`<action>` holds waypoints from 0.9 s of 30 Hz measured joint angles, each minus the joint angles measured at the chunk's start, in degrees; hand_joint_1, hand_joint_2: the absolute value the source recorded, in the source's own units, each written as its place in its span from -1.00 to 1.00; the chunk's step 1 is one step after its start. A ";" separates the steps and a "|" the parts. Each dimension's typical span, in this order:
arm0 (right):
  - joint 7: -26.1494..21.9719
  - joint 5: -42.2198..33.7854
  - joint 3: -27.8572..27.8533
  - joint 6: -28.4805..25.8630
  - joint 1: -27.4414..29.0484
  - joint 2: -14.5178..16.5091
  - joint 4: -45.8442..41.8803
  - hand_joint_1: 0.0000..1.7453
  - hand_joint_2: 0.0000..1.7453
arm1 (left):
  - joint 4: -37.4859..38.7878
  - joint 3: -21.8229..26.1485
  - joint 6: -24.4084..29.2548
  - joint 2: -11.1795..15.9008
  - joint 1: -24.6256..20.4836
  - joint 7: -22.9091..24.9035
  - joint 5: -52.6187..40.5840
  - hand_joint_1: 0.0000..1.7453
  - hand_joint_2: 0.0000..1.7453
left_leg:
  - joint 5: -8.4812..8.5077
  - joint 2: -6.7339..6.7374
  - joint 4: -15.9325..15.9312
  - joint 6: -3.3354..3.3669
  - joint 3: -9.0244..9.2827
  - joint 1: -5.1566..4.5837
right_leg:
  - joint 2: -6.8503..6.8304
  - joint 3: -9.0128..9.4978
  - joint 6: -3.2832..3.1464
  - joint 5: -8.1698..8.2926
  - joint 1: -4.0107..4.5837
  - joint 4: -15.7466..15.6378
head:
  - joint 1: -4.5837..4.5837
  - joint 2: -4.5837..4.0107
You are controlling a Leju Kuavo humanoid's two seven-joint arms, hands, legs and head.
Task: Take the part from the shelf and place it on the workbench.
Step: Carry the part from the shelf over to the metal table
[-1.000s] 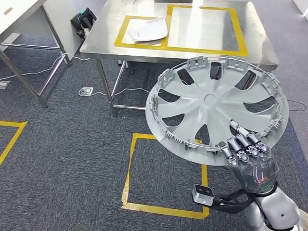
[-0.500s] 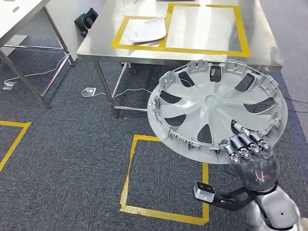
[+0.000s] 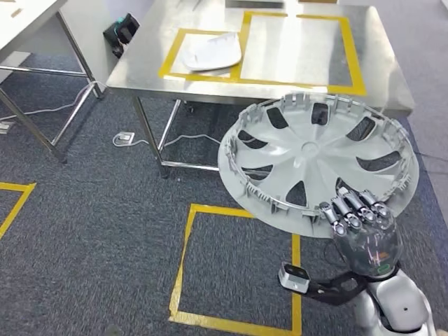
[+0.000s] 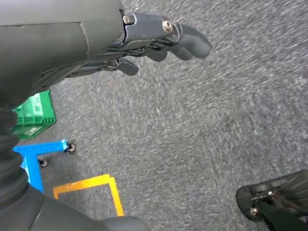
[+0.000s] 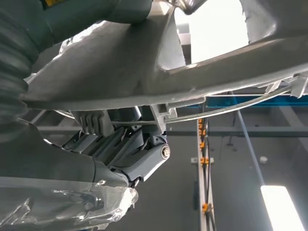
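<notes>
Right hand: the right hand (image 3: 362, 224) comes in low at the right of the head view, its fingers (image 3: 351, 208) hooked over the near rim of the wheel cover (image 3: 317, 157) and clamped on it; the right wrist view shows the rim caught between thumb and fingers.
Why that grip: a rim hold looks like the one purchase a wide, thin disc offers, and it leaves the underside free to be set down flat.
Wheel cover: the part is in the air, hollow side up and tilted a little, carried out ahead of the hand; its far edge hangs just short of the near edge of the workbench (image 3: 148, 52).
Workbench: a steel top with two yellow-taped boxes. The left box (image 3: 174, 56) holds a white part (image 3: 213, 51); the right box (image 3: 348, 52) is bare, so I judge it the likely target.
Left hand: the left hand (image 4: 152, 43) hangs over grey carpet, fingers loosely apart, holding nothing.
Floor: a yellow tape square (image 3: 185, 259) lies before the bench, likely a standing mark.
Progress: picked and carried; setting down not yet done.
Risk: gripped at one edge, the cover could sag or clip the bench edge.
</notes>
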 joint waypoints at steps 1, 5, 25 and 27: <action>0.06 0.00 0.02 0.00 -0.10 0.00 0.03 1.00 1.00 | 0.00 0.01 0.00 -0.04 -0.03 0.00 -0.01 -1.00 1.00 | -0.15 -0.03 -0.09 0.24 0.58 0.10 | -0.08 -0.81 0.22 -0.33 0.01 1.61 | 0.15 0.01; 0.23 -0.02 0.23 -0.01 -0.32 0.00 0.15 1.00 1.00 | 0.01 0.11 0.00 -0.15 0.01 0.01 -0.09 -1.00 1.00 | -1.71 -0.19 -0.13 0.66 2.44 0.21 | -0.16 -9.50 0.79 -5.14 0.00 14.30 | 0.45 0.00; 0.43 0.05 0.38 -0.07 0.26 -0.03 0.58 1.00 1.00 | 0.07 0.45 -0.01 -0.07 0.73 -0.40 -0.62 -1.00 1.00 | -4.56 0.29 6.25 -2.03 -6.12 0.36 | 0.08 4.13 -1.77 -2.88 -0.75 -1.83 | -0.09 0.01; 0.42 0.06 0.39 -0.10 0.39 -0.03 0.69 1.00 1.00 | 0.14 0.47 -0.01 -0.03 1.02 -0.27 -0.62 -1.00 1.00 | 1.84 0.62 1.33 -1.65 -5.49 0.27 | 0.23 7.14 -1.27 -4.78 -0.49 -3.16 | -0.26 0.00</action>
